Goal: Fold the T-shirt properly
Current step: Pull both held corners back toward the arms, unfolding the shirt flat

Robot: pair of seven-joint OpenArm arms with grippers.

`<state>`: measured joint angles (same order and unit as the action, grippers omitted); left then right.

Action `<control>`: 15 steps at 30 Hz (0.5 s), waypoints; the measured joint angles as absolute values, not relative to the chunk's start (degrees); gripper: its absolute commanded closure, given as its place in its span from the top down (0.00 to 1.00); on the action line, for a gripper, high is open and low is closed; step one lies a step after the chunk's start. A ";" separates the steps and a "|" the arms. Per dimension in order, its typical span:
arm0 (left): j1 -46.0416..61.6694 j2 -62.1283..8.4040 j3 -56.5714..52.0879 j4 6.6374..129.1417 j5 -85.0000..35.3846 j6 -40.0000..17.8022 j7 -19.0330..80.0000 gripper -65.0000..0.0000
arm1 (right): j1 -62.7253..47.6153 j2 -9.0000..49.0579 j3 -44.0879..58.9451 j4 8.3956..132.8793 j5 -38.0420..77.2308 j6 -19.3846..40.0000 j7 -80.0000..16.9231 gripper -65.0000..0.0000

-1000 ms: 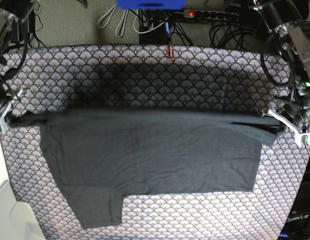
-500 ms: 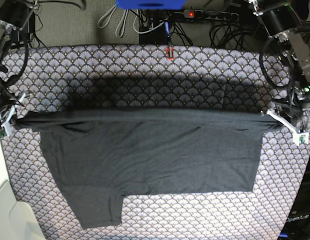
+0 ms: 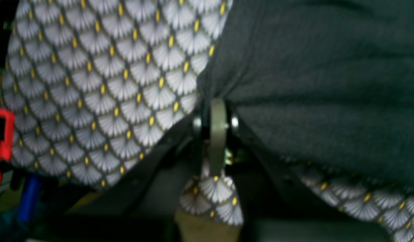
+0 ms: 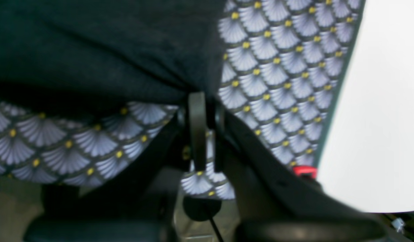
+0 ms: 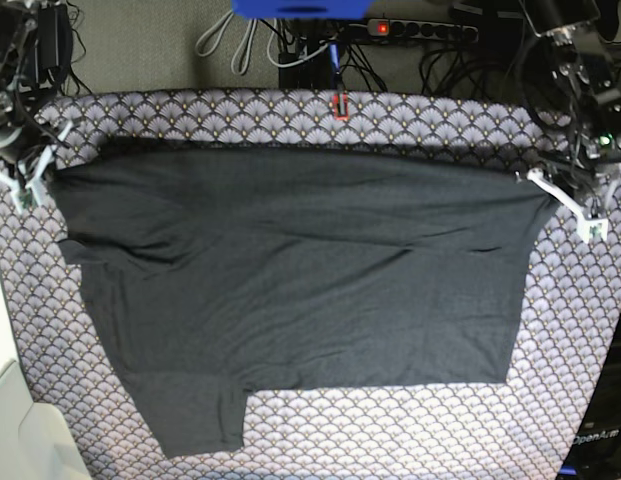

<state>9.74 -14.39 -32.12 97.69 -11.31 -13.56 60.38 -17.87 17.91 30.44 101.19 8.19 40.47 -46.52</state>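
The dark charcoal T-shirt (image 5: 300,290) is stretched across the scallop-patterned tablecloth (image 5: 290,115), its far edge lifted and pulled taut between both arms. On the base view's right, my left gripper (image 5: 538,180) is shut on the shirt's far right corner; the left wrist view shows its jaws (image 3: 216,111) pinched on the fabric (image 3: 321,84). At the base view's left, my right gripper (image 5: 45,170) is shut on the far left corner, its jaws (image 4: 200,101) clamping the cloth (image 4: 102,50) in the right wrist view. A sleeve (image 5: 195,415) lies flat at the near left.
A red clip (image 5: 340,103) sits at the table's far edge, with a power strip (image 5: 420,30) and cables behind it. A white object (image 5: 20,430) stands off the near left corner. The table's edges run close to both grippers.
Both grippers have carried the shirt's lifted edge away from the camera, toward the far side of the table. The folded-over layer has opened out, so the shirt now covers more of the tablecloth.
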 measured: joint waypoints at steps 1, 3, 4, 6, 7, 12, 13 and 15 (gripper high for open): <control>10.13 -14.41 -32.14 97.69 -11.35 -13.54 60.40 0.00 | -18.44 17.87 30.46 101.19 8.34 40.45 -46.41 0.00; 11.14 -14.41 -32.14 97.69 -11.44 -13.58 59.94 0.00 | -19.66 17.32 30.70 101.21 8.10 40.27 -46.24 0.00; 11.70 -14.39 -32.14 97.71 -11.35 -13.58 59.94 0.00 | -20.56 16.60 31.31 101.21 8.21 40.32 -46.09 0.00; 12.58 -14.26 -32.14 97.71 -11.38 -13.56 59.99 0.00 | -22.04 15.27 33.04 101.21 8.34 40.29 -45.80 0.00; 12.99 -14.26 -32.12 97.71 -11.51 -13.65 60.01 0.00 | -22.83 15.07 33.61 101.21 8.36 40.32 -45.21 0.00; 14.13 -14.44 -32.10 97.71 -11.60 -13.63 59.96 0.00 | -24.71 15.09 35.09 101.19 8.62 40.32 -42.15 0.00; 14.26 -14.44 -32.10 97.71 -11.60 -13.63 59.99 0.00 | -24.84 15.09 35.27 101.19 8.60 40.32 -42.15 0.00; 14.41 -14.46 -32.10 97.71 -11.53 -13.63 59.96 0.00 | -24.97 15.07 36.10 101.19 8.62 40.29 -42.13 0.00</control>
